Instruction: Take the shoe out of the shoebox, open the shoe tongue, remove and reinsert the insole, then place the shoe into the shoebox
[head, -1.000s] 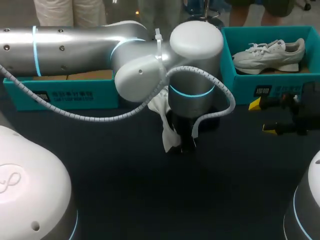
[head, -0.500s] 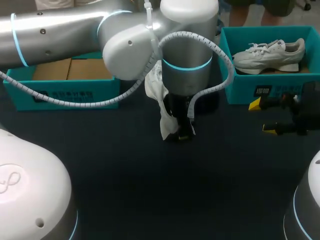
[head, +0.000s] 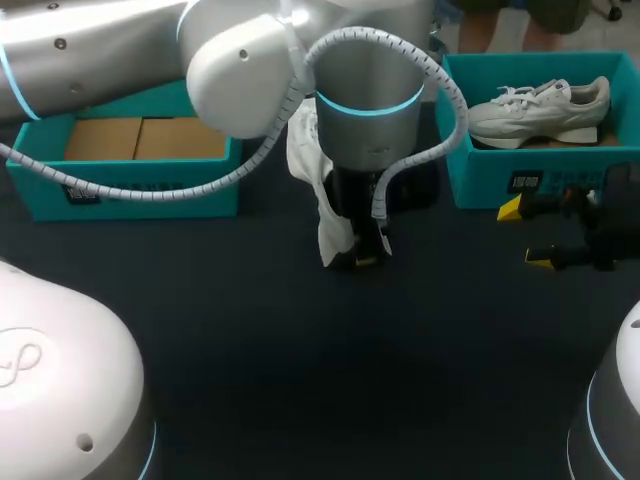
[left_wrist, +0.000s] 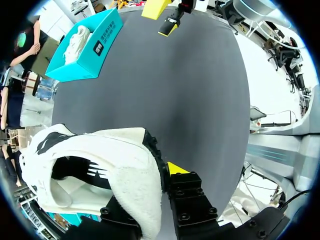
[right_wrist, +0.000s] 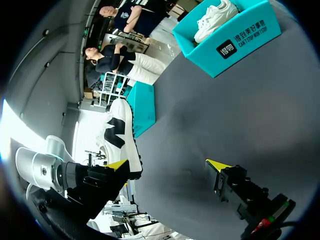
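Observation:
A white shoe with black marks (head: 312, 185) hangs over the middle of the dark table (head: 300, 380), and my left gripper (head: 358, 258), pointing down, is shut on its heel end. In the left wrist view the shoe (left_wrist: 100, 165) shows its open collar, gripped at the rim by that gripper (left_wrist: 161, 181); one fingertip (left_wrist: 175, 168) shows, the other is hidden behind the shoe. An empty teal shoebox (head: 130, 185) stands at the back left. My right gripper (head: 527, 234) is open at the right, well apart from the shoe. Its own view (right_wrist: 167, 165) shows the shoe (right_wrist: 122, 132) beyond its fingers.
A second teal shoebox (head: 480, 170) at the back right holds another white shoe (head: 540, 105), just behind my right gripper. Both also show in the right wrist view, box (right_wrist: 235, 37) and shoe (right_wrist: 215, 12). My left arm's large joints (head: 240, 70) overhang the left box.
My left arm has risen and drawn back a little toward the boxes, carrying the shoe with it. The right arm has not moved.

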